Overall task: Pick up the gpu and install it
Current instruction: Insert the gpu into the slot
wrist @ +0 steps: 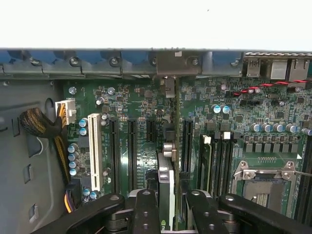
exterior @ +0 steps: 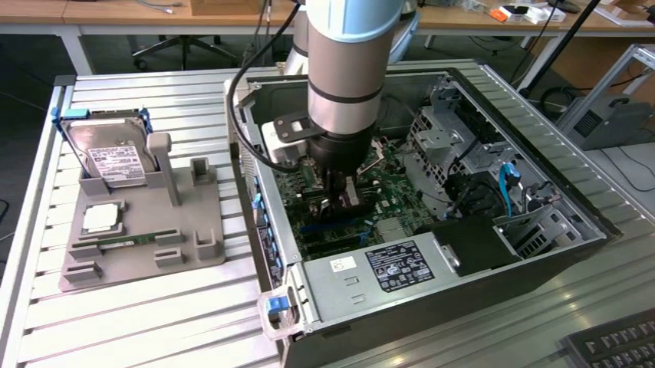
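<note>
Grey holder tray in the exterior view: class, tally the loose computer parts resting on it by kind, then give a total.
Silver boxy hard drive with white label: 1
Silver square processor chip: 1
Narrow green RAM stick: 1
Total: 3

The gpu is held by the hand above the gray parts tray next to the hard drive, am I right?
Not quite. The hand does hold the gpu, but inside the open computer case, edge-on over the motherboard slots, as the wrist view shows. In the exterior view the gray parts tray with the hard drive sits apart, at that view's left.
</note>
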`<move>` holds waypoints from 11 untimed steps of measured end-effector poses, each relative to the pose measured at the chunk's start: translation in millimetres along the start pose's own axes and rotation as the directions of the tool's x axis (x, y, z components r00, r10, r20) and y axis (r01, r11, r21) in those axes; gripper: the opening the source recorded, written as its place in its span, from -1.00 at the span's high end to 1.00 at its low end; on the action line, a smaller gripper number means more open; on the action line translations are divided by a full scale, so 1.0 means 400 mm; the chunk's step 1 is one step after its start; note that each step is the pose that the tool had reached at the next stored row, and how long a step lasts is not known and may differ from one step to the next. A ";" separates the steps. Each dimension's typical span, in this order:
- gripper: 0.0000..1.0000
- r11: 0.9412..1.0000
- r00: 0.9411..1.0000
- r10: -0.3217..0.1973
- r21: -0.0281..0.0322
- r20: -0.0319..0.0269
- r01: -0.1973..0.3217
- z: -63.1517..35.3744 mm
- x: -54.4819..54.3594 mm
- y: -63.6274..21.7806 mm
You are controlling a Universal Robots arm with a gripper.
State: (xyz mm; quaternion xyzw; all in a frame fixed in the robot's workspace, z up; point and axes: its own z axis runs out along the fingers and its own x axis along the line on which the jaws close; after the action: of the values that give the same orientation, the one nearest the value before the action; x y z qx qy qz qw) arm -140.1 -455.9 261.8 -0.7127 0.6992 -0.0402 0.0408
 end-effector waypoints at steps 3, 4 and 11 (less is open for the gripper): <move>0.47 1.000 1.000 0.006 0.000 -0.001 -0.006 0.006 0.000 0.001; 0.47 1.000 1.000 0.007 0.000 -0.001 -0.007 0.007 0.000 0.001; 0.47 1.000 1.000 0.010 0.000 -0.001 -0.010 0.012 0.000 0.001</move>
State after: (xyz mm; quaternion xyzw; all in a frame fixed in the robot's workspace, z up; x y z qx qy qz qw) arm -140.1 -455.9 257.0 -0.7091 0.7028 -0.0404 0.0406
